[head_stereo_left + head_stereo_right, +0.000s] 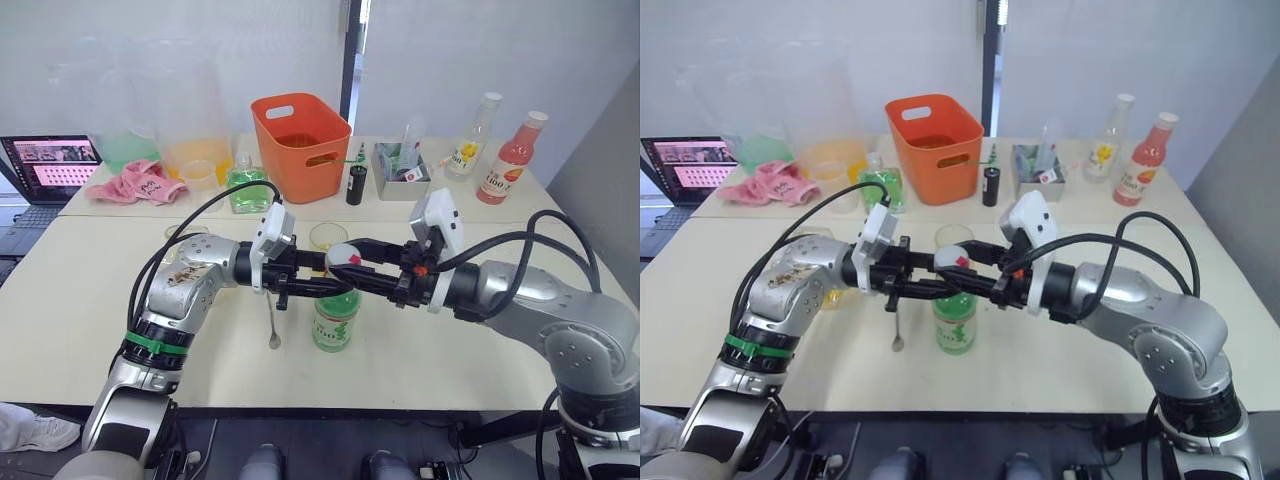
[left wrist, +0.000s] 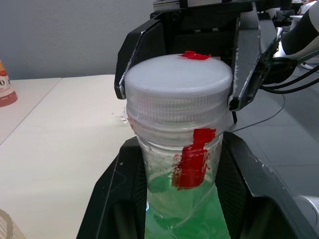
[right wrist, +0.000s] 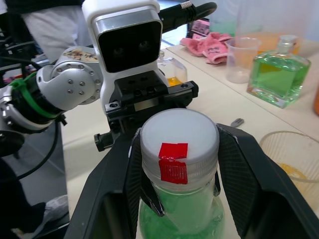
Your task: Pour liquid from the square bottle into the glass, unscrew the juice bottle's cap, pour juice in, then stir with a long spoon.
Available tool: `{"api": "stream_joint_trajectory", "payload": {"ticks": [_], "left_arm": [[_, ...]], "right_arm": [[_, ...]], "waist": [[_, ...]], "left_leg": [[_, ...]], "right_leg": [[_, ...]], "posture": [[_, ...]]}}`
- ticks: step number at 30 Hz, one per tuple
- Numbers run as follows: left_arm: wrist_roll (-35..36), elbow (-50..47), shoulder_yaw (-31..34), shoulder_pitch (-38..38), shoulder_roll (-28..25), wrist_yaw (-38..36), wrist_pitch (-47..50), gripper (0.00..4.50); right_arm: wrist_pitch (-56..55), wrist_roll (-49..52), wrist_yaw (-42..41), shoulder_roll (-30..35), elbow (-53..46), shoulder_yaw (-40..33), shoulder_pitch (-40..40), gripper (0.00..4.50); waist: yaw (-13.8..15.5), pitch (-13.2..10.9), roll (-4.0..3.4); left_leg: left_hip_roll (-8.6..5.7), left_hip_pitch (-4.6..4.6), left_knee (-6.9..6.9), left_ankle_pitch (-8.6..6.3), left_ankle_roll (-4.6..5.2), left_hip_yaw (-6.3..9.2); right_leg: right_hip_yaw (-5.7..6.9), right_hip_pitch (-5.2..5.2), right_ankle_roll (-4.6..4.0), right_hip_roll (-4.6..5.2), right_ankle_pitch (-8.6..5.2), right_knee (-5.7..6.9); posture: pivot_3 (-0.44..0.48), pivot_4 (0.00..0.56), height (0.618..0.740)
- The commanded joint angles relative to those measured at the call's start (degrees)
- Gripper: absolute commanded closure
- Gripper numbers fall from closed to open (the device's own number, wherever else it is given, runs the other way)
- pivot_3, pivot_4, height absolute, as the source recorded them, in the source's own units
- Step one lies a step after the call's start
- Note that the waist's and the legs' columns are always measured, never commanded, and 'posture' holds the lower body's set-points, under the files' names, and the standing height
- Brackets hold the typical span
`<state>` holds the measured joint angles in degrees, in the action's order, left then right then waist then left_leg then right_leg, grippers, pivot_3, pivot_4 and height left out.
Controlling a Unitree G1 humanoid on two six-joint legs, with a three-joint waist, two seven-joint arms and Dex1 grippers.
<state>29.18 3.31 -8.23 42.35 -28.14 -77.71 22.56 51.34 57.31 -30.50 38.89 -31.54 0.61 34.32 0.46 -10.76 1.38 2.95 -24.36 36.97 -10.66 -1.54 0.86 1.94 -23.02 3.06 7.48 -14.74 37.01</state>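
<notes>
White cap of the juice bottle sits directly between the fingers of the right tool, which pinch it from opposite sides. We see the left tool just below, clamped on the bottle's neck. The bottle stands upright on the worktop, so we judge the coming twist turns about its vertical axis.

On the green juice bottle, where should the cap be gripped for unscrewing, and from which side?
Grip the white cap on its ribbed rim, from the side, fingers level across it. The juice bottle stands upright, so the rim faces sideways. The right gripper already closes on it from the robot's right, while the left gripper clamps the neck below.
</notes>
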Motion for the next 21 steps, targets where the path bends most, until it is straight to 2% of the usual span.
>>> {"api": "stream_joint_trajectory", "payload": {"ticks": [1, 3, 6, 9, 13, 18, 20, 21], "left_arm": [[-0.81, -0.77, -1.11, -0.31, -1.2, -2.28, -0.55, 3.12], [-0.73, -0.66, -1.24, -0.24, -1.31, -2.6, -0.56, 3.12], [0.84, -1.15, -0.72, -0.25, -1.39, -3.29, 0.9, 3.12], [0.0, -0.74, -0.81, -0.35, -1.62, -3.86, -0.38, 3.12], [-0.09, -0.68, -0.63, -0.26, -1.48, -3.83, -0.48, 3.12], [-0.26, -0.65, -0.39, -0.08, -1.48, -3.6, -0.61, 3.12], [-0.44, -0.38, -0.31, 0.04, -1.38, -3.38, -0.74, 3.12], [-0.46, -0.32, -0.28, 0.07, -1.38, -3.33, -0.76, 3.12]], "right_arm": [[-7.17, -2.66, -21.48, 1.12, 8.58, 2.9, 6.13, 2.81], [-9.8, -5.47, -31.62, 0.5, 16.87, 5.5, 10.75, 2.81], [-15.55, -13.58, -50.2, 0.1, 30.04, 13.4, 18.54, 2.81], [-21.53, -19.49, -60.1, -2.57, 39.17, 18.49, 23.76, 2.81], [-26.28, -20.48, -62.0, -3.26, 43.76, 22.44, 26.74, 2.81], [-27.63, -19.63, -62.0, -2.67, 45.44, 23.06, 29.36, 2.81], [-26.45, -19.49, -62.0, -2.47, 45.17, 21.64, 29.71, 1.75], [-25.91, -19.39, -62.0, -2.36, 44.92, 21.16, 29.76, 1.43]], "waist": [[-0.28, 0.0, 0.0], [-0.68, 0.0, -0.01], [-1.22, 0.0, -0.01], [-1.29, 0.0, -0.01], [-1.03, 0.0, -0.01], [-1.19, 0.0, -0.01], [-1.18, 0.0, -0.01], [-1.18, 0.0, -0.01]], "left_leg": [[0.0, 0.0, -0.01, 0.0, 0.0, -0.01], [0.01, 0.02, -0.01, 0.0, 0.0, 0.0], [0.0, 0.0, -0.07, 0.0, 0.01, 0.01], [0.0, 0.0, -0.08, -0.01, 0.02, 0.0], [-0.01, -0.02, -0.08, -0.01, 0.02, 0.02], [0.0, 0.04, -0.08, -0.01, 0.02, 0.02], [0.0, 0.04, -0.08, -0.01, 0.01, 0.02], [0.0, 0.04, -0.08, 0.01, -0.01, 0.01]], "right_leg": [[-0.01, -0.01, 0.0, 0.0, 0.0, -0.01], [-0.03, -0.01, 0.0, -0.05, 0.0, 0.01], [-0.07, -0.08, 0.0, -0.07, 0.0, 0.01], [-0.1, -0.08, 0.01, -0.08, -0.01, 0.03], [-0.1, -0.07, 0.02, -0.07, -0.01, 0.07], [-0.1, -0.06, 0.02, -0.08, -0.01, 0.1], [-0.1, -0.06, 0.02, -0.08, -0.01, 0.1], [-0.11, -0.06, 0.02, -0.08, -0.01, 0.1]], "posture": [[0.0, 0.15, 0.739], [0.0, 0.15, 0.739], [0.0, 0.15, 0.739], [0.0, 0.15, 0.739], [0.0, 0.15, 0.739], [0.0, 0.15, 0.739], [0.0, 0.15, 0.739], [0.0, 0.15, 0.739]]}}
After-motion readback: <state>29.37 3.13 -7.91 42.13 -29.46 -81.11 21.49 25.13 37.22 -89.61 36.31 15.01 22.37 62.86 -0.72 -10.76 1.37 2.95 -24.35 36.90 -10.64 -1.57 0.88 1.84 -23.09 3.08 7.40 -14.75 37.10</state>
